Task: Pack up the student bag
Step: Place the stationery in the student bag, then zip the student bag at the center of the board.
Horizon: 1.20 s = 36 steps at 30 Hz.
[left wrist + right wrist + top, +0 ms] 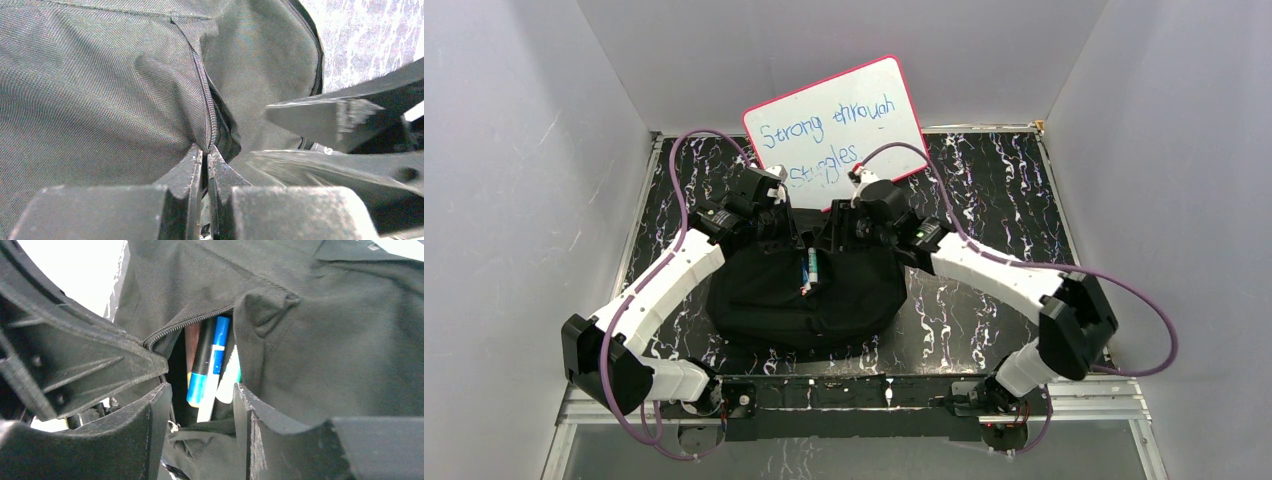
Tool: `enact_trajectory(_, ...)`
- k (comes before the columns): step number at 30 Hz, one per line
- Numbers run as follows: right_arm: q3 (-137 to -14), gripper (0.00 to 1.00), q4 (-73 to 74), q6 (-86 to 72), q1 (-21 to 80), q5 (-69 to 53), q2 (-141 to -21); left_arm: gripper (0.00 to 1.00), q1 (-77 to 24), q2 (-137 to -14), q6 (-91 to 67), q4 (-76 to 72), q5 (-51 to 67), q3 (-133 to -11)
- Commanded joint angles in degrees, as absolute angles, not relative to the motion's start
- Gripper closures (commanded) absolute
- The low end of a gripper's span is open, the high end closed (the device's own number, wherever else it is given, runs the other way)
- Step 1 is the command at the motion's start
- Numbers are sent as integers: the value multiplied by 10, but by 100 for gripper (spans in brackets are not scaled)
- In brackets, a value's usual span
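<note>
— Fingers (187, 180) of the left gripper (206, 152) fill the bottom of its wrist view. How do they stand?

— Pressed together, pinching the student bag (804, 305) at the edge of its opening, right where the zipper (206, 100) runs down to the tips.

— And the right gripper (202, 400)?

— Spread, holding nothing. It hangs at the opening, and between its two fingers you see the markers (210, 370) lying inside the bag. One has a blue cap, one is blue and white, and one is white with some green.

— Do the fingers touch them?

— I cannot tell; they look apart.

— Where is the bag?

— On the dark marbled surface (984, 300), in the middle, between the two arms. Both grippers meet at its far edge.

— Behind it?

— A whiteboard (834, 125) with a red rim rises tilted behind the grippers. It carries blue handwriting, and its lower edge is hidden.
</note>
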State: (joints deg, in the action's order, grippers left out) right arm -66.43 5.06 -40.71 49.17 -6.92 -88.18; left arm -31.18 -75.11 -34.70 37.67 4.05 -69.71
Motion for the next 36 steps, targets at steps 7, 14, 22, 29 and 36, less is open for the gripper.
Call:
enact_trajectory(7,-618,32,89,-322,482,43,-776,100,-319,-764,-353,318,127,-687)
enact_trajectory(14,-605,30,109,-313,476,57,-756,77,-349,-783,-354,316,124,-685)
enact_trajectory(22,-596,29,106,-297,473,47,-735,53,-353,-764,-363,324,90,-678)
enact_trajectory(29,-594,30,93,-256,473,-46,-732,39,-353,-729,-371,354,12,-661)
enact_trajectory(36,-601,39,104,-245,473,-115,-760,40,-352,-674,-412,350,-47,-611)
